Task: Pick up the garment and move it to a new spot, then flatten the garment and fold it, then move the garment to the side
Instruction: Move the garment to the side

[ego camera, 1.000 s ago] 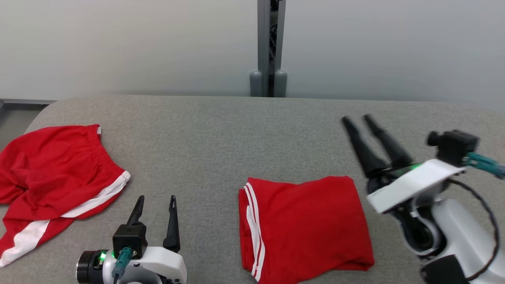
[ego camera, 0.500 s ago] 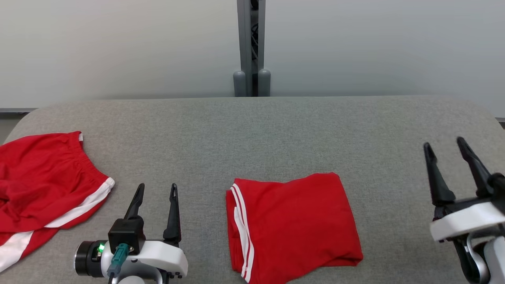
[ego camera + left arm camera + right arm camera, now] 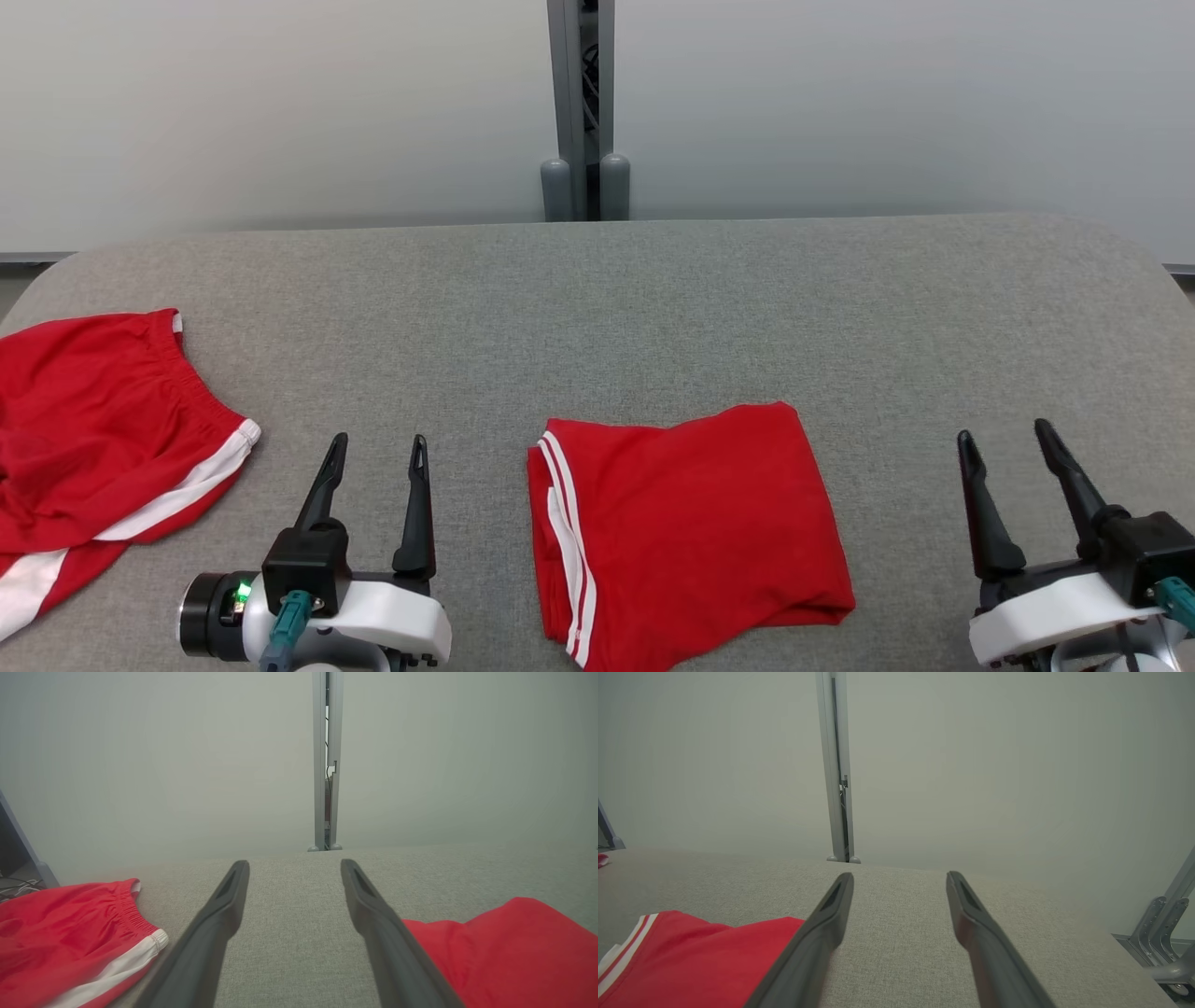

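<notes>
A folded red garment (image 3: 686, 532) with white side stripes lies near the front middle of the grey table (image 3: 653, 317); it also shows at the lower right of the left wrist view (image 3: 509, 947) and the lower left of the right wrist view (image 3: 696, 961). My left gripper (image 3: 378, 448) stands open at the lower left, a short way left of the garment, with nothing between its fingers. My right gripper (image 3: 1006, 434) stands open at the lower right, well clear of the garment's right edge, also holding nothing.
A second pair of red shorts (image 3: 93, 439) with a white stripe lies spread and rumpled at the table's left edge, also in the left wrist view (image 3: 70, 947). A grey post (image 3: 581, 103) stands against the wall behind the table. A metal frame (image 3: 1164, 938) stands beyond the table's right end.
My right arm has drawn back from beside the folded garment down to the lower right, fingers still open. The camera has shifted a little. The left gripper has kept its place.
</notes>
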Robot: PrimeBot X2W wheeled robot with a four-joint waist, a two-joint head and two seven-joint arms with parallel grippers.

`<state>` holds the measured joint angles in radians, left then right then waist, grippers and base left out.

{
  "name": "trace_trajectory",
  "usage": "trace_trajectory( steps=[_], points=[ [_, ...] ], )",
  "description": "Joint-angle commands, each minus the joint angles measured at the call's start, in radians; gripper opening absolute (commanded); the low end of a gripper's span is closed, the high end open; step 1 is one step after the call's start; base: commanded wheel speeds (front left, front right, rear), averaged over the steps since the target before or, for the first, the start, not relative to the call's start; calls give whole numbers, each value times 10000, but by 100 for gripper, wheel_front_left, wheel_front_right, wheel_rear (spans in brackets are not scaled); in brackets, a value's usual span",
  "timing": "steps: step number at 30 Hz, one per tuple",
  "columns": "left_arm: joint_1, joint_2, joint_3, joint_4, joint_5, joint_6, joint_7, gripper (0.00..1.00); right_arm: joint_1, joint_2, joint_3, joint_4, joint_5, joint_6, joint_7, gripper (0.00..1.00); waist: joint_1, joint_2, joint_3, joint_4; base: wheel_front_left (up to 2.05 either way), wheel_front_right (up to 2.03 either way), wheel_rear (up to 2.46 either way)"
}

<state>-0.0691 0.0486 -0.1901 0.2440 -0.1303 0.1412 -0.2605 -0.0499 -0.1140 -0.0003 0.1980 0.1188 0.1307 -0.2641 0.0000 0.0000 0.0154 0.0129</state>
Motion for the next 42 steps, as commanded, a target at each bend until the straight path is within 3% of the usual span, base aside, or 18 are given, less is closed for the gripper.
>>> trace_trajectory(
  steps=[1,12,19,24,38,39,40,41,42],
  points=[
    [47,38,-31,-57,62,21,-40,100,144,-56,46,135,-126,2,-20,100,0,0,12,40,0,0,0],
    [14,38,-318,-13,-10,50,-40,100,-58,-145,372,711,453,1,-21,100,0,0,274,432,0,0,0],
    [-293,38,-420,124,0,-51,-42,100,-804,-916,2128,2123,2528,1,-22,100,0,0,734,714,0,0,0],
    [-491,35,-535,314,101,-102,-42,100,-1413,-1134,3204,3202,3949,2,37,100,0,0,983,908,0,0,0],
    [-737,35,-681,354,343,-185,-40,100,-2758,-1054,4895,4875,6536,2,463,100,0,0,1396,1289,0,0,0],
    [-775,37,-690,349,343,-199,-40,100,-2883,-1064,5189,4895,6849,4,559,65,0,0,1449,1314,0,0,0],
    [-791,38,-692,348,354,-202,-40,100,-2937,-1092,5288,4924,6985,4,550,45,0,0,1472,1321,0,0,0],
    [-808,38,-695,350,365,-202,-40,100,-2996,-1136,5400,4947,7093,4,525,10,0,0,1495,1329,0,0,0],
    [-827,37,-700,355,374,-204,-42,100,-3059,-1183,5501,4969,7188,4,487,0,0,0,1518,1335,0,0,0]
  ],
)
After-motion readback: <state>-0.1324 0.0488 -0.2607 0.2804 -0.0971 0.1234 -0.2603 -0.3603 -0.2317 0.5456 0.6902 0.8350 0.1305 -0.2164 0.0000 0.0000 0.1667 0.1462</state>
